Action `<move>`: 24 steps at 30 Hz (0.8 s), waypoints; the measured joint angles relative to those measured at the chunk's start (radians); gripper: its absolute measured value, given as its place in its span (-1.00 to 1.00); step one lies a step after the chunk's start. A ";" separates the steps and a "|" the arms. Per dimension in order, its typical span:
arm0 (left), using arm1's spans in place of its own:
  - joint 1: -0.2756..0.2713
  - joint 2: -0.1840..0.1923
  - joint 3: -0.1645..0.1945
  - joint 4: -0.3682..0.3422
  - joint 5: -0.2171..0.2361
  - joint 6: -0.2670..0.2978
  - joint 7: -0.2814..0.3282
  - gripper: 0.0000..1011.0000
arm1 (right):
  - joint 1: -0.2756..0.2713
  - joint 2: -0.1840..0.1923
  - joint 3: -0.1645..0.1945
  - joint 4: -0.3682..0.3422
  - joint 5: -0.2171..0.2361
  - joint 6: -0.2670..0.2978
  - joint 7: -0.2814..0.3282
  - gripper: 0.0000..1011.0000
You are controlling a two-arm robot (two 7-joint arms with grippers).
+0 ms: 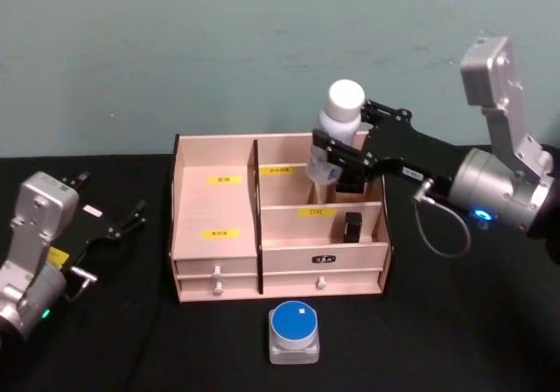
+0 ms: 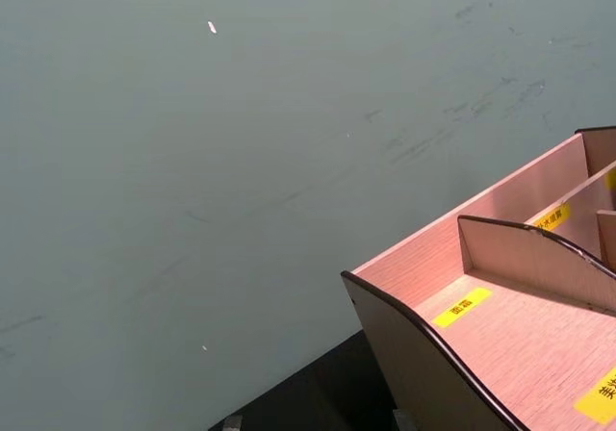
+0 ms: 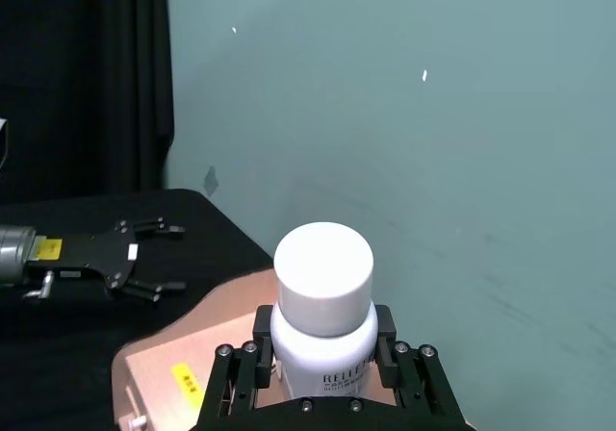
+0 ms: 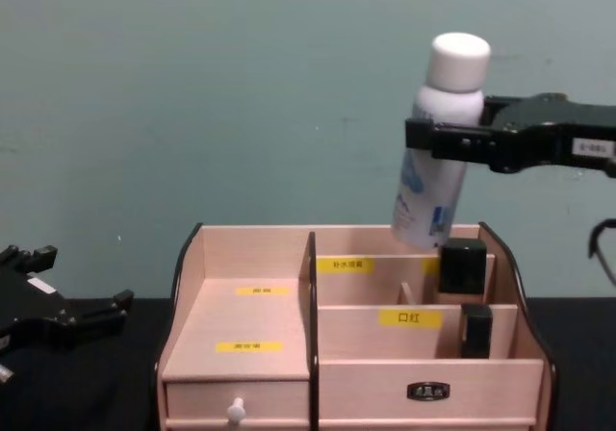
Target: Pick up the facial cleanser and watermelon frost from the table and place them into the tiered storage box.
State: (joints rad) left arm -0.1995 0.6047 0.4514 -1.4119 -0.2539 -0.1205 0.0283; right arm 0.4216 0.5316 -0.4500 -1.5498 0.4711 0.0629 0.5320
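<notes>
The facial cleanser [image 1: 343,112], a white bottle with a white cap [image 3: 323,269], hangs slightly tilted over the back right compartment of the tiered storage box [image 1: 214,208], its base just above the rim [image 4: 428,229]. My right gripper [image 1: 331,160] is shut on the bottle's body, reaching in from the right [image 4: 448,140], its black fingers [image 3: 241,373] clamped on both sides. The watermelon frost [image 1: 294,331], a small clear square jar with a round blue lid, stands on the black table in front of the box. My left gripper [image 1: 112,198] rests open at the far left, apart from everything.
Two black items [image 4: 463,266] [image 4: 474,330] stand in the box's right compartments. The wide left compartment [image 2: 500,316] holds nothing. A teal wall runs close behind the box. The black tabletop spreads out left and right of the box.
</notes>
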 joint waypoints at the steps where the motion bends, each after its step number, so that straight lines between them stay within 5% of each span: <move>1: 0.000 0.000 0.000 0.000 0.000 0.000 0.000 1.00 | 0.008 -0.007 -0.003 0.008 -0.003 -0.001 0.004 0.20; 14: 0.000 0.000 0.000 0.000 0.000 0.000 0.000 1.00 | 0.123 -0.110 -0.076 0.199 -0.026 -0.006 0.056 0.20; 24: 0.000 0.000 0.000 0.000 0.000 0.000 0.000 1.00 | 0.154 -0.140 -0.094 0.274 -0.044 -0.004 0.063 0.20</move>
State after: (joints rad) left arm -0.1995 0.6047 0.4514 -1.4120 -0.2539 -0.1206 0.0283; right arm 0.5761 0.3917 -0.5437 -1.2760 0.4276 0.0586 0.5951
